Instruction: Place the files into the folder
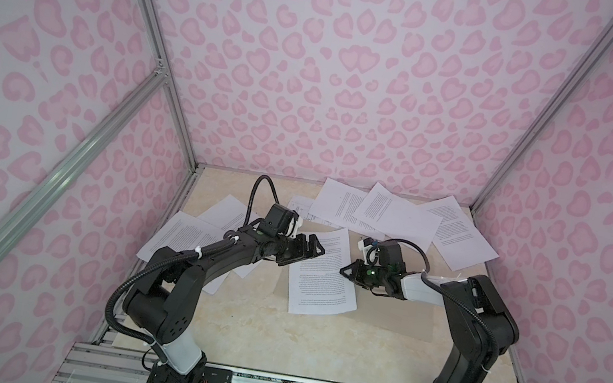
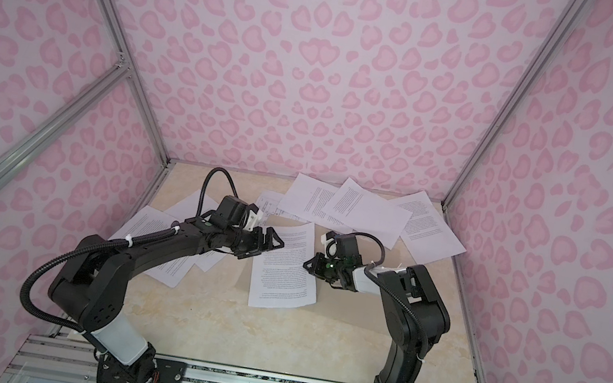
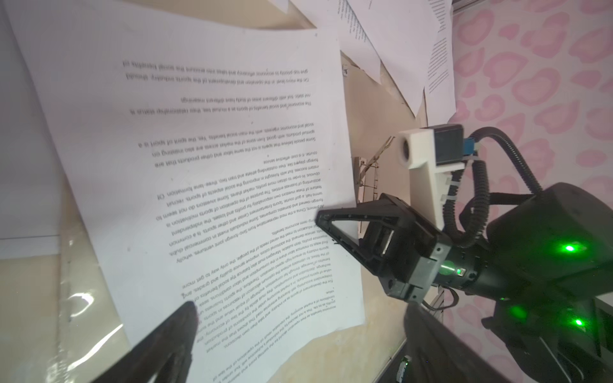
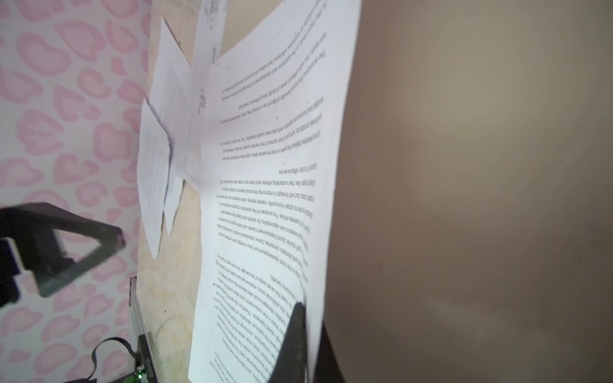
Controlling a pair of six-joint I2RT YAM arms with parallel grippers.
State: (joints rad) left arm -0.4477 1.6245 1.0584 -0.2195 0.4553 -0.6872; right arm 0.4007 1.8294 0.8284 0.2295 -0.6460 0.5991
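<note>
With the right tool shut tight, pinching the right edge of the middle sheet. With the left tool wide open and empty, just beside the sheet's left edge. Seemingly lifting this sheet off the folder underneath; next, likely raise it clear. Reaching in from the near side on bent arms, low over the bench. Leaving more files far and left.

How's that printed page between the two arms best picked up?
Pinch the printed sheet at its long edge nearest the right gripper, coming in low from that side: it is thin and lies on the folder, so only an edge gives fingers purchase.
</note>
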